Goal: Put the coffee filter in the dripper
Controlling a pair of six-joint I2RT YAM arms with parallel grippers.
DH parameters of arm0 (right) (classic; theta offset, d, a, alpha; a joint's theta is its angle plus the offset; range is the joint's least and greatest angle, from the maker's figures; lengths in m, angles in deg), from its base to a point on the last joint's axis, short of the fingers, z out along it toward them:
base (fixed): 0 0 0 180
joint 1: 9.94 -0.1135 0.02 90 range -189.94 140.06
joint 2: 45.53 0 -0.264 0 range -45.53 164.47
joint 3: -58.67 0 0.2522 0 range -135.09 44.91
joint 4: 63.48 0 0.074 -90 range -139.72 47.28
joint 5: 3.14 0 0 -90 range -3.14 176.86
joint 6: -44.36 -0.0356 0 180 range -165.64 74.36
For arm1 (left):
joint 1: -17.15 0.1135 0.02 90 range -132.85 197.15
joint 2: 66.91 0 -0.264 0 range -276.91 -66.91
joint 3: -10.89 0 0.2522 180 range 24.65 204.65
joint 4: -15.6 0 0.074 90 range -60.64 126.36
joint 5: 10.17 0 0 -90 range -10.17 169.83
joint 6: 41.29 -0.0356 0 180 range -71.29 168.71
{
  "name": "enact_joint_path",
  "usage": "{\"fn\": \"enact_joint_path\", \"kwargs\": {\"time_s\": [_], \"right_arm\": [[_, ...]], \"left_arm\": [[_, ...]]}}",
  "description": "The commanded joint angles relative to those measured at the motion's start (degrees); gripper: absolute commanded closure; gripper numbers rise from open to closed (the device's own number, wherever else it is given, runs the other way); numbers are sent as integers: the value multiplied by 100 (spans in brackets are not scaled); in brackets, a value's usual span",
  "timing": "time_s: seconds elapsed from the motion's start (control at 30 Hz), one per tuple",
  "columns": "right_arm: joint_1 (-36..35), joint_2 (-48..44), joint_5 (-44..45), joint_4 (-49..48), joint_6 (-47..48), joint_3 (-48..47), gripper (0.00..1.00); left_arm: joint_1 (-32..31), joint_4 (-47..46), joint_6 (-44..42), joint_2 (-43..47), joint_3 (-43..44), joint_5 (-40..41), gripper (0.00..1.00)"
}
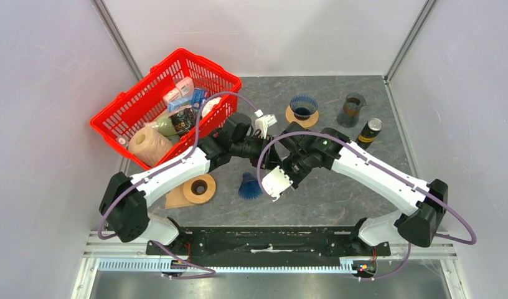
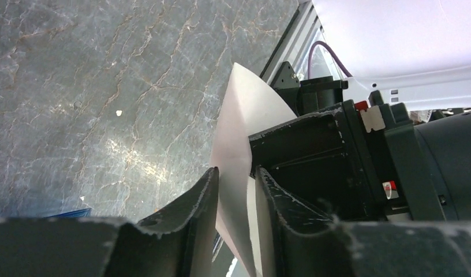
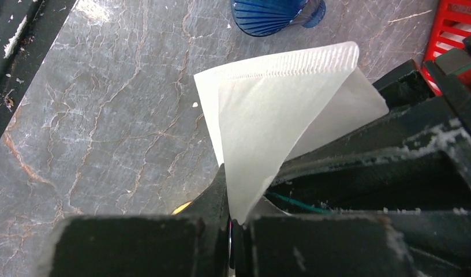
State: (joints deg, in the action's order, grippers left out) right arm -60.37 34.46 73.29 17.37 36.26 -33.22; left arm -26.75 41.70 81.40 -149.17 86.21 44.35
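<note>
White paper, the coffee filter looks light, limp and crease-prone, best held by its ribbed seam. The right tool pinches its tip, lower centre. The left tool flanks it; whether it grips, I cannot tell.

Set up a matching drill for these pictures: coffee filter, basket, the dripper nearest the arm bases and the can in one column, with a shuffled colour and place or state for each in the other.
Things:
1. coffee filter
2. basket
3. near dripper
4. can

Descriptions:
a. red, far left
b. blue, centre
c. white, pinched in the right fingers
d. dark, upright, far right

Pairs: 1-c, 2-a, 3-b, 4-d
</note>
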Motion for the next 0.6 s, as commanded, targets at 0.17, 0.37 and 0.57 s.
{"fn": "enact_joint_path", "kwargs": {"time_s": [0.17,0.37,0.57], "right_arm": [[-14,-83,379,212,186,-323,100],[-20,-21,325,741,568,-539,100],[-29,79,385,1153,685,-652,100]], "left_arm": [[-44,712,-675,162,313,530,98],[-40,1038,-1084,195,620,1656,98],[-41,1339,-1411,134,887,2352,98]]}}
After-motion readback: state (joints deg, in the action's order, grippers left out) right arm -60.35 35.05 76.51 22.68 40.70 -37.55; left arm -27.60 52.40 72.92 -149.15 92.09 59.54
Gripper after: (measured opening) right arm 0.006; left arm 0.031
